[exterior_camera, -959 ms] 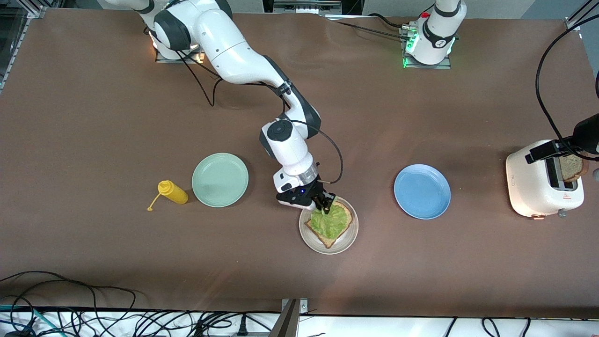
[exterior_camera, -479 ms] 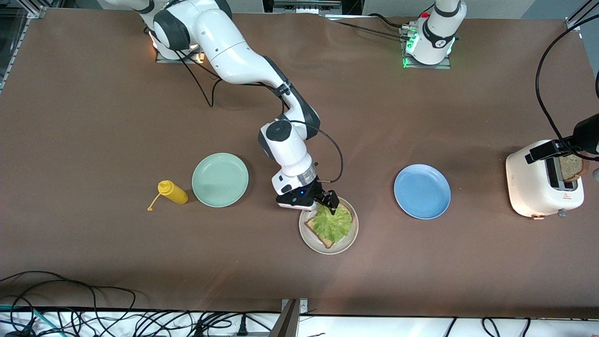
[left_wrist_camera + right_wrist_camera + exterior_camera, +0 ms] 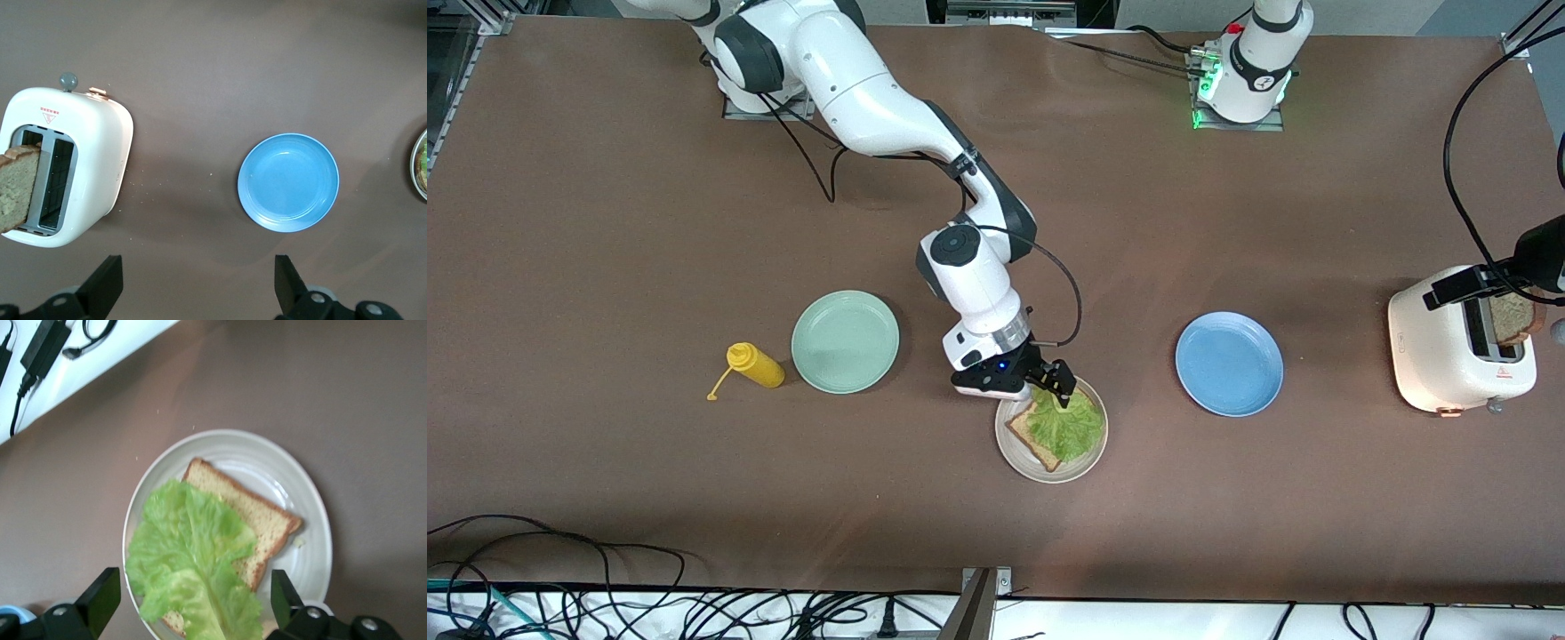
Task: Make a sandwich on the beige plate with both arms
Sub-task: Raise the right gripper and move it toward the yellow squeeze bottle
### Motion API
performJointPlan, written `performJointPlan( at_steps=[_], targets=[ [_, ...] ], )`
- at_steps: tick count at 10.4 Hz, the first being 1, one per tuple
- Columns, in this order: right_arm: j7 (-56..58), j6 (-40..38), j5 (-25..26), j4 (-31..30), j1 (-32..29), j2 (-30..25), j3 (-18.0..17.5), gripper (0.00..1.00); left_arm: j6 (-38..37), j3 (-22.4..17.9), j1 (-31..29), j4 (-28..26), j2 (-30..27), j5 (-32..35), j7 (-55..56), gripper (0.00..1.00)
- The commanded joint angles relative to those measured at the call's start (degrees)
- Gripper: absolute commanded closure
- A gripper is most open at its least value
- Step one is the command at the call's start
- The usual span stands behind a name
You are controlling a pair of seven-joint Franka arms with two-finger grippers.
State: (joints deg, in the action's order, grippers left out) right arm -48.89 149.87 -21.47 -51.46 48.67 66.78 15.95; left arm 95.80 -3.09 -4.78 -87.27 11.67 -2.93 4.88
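Released since a second ago: right gripper jaws went from pinching the crinkly green lettuce leaf to wide and empty, hovering over the rim of the round glossy beige plate. Leaf lies on the brown wholegrain toast slice on that plate. Left gripper hangs over the brown bench near the white toaster, jaws wide, empty. Second toast slice sits in the toaster slot.

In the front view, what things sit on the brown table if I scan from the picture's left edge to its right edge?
Yellow squeeze bottle → mint-green plate → beige plate with toast and lettuce → blue plate → white toaster holding a toast slice.
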Motion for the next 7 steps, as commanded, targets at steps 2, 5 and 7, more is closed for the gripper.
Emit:
performJointPlan(
  at_steps=[2, 5, 7],
  targets=[
    [9.9, -6.9, -0.9, -13.3, -4.0, -13.1, -3.6, 0.00, -0.6, 0.3, -0.1, -0.7, -1.0, 0.9, -0.7, 0.00],
    [25.9, -17.9, -1.2, -23.0, -8.0, -23.3, -4.4, 0.00, -0.6, 0.3, -0.1, -0.7, -0.9, 0.9, -0.6, 0.00],
    [34.5, -23.5, -1.0, -27.6, -11.3, -28.7, -4.6, 0.00, -0.6, 0.3, 0.1, -0.8, -0.9, 0.9, -0.5, 0.00]
  ],
)
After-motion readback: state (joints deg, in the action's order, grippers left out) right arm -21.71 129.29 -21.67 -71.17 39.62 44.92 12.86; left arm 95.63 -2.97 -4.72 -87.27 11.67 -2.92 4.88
